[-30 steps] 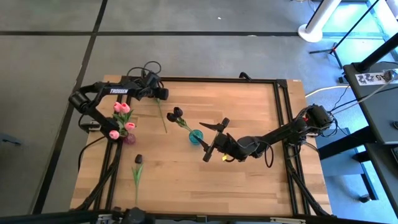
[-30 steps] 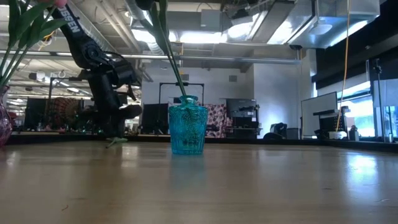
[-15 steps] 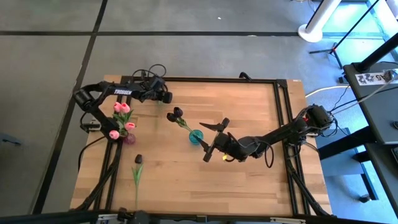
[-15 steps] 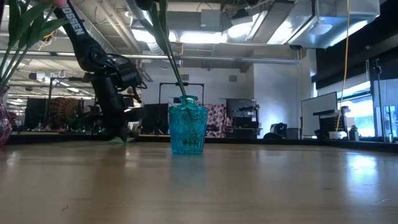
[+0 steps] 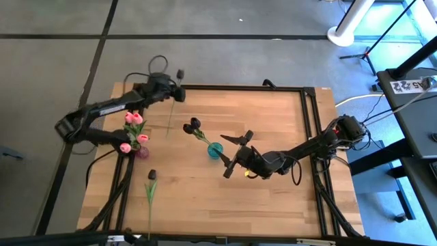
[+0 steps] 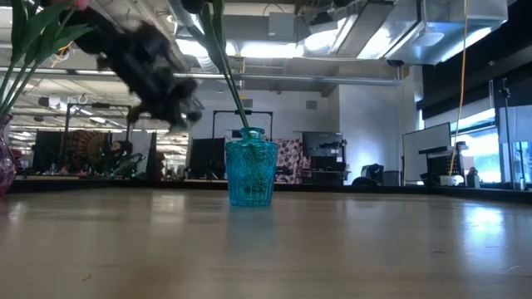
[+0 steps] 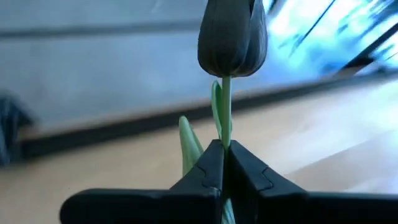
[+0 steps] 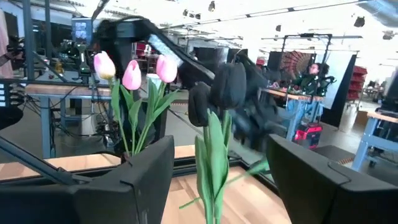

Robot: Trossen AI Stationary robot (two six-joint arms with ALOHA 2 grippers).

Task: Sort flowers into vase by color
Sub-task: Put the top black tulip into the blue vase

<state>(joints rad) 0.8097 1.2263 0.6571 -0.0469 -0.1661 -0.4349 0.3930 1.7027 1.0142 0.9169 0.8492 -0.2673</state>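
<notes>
My left gripper (image 5: pixel 173 91) is shut on a dark tulip (image 7: pixel 231 37), held in the air over the table's far left part. A pink-tinted vase (image 5: pixel 141 152) at the left holds three pink tulips (image 5: pixel 133 118). A teal vase (image 5: pixel 215 150) in the middle holds two dark tulips (image 5: pixel 192 126). Another dark tulip (image 5: pixel 151 176) lies flat near the front left. My right gripper (image 5: pixel 231 154) stands open just right of the teal vase, touching nothing; its fingers frame the dark tulips (image 8: pixel 224 87) from a distance. My left gripper pinches the tulip's green stem (image 7: pixel 225 142) between its two fingers, just below the dark bud. The fingers lie across the stem. The bud (image 5: pixel 180 72) sticks out past the fingers toward the far edge; the rest of the stem (image 5: pixel 168 123) trails on the near side, off the table.
A dark frame (image 5: pixel 300 89) runs along the table's far and right edges, with cables at the far left corner (image 5: pixel 158 65). Bare wood (image 5: pixel 273 198) lies at the front right. In the low view the teal vase (image 6: pixel 251 170) stands mid-table and the pink-tinted vase (image 6: pixel 4 170) at the left edge.
My left gripper has shut on the stem of the dark tulip that lay on the table's far left part. It has then risen and gone toward the far edge, its arm swinging out. The tulip has come up off the table, bud toward the far edge.
</notes>
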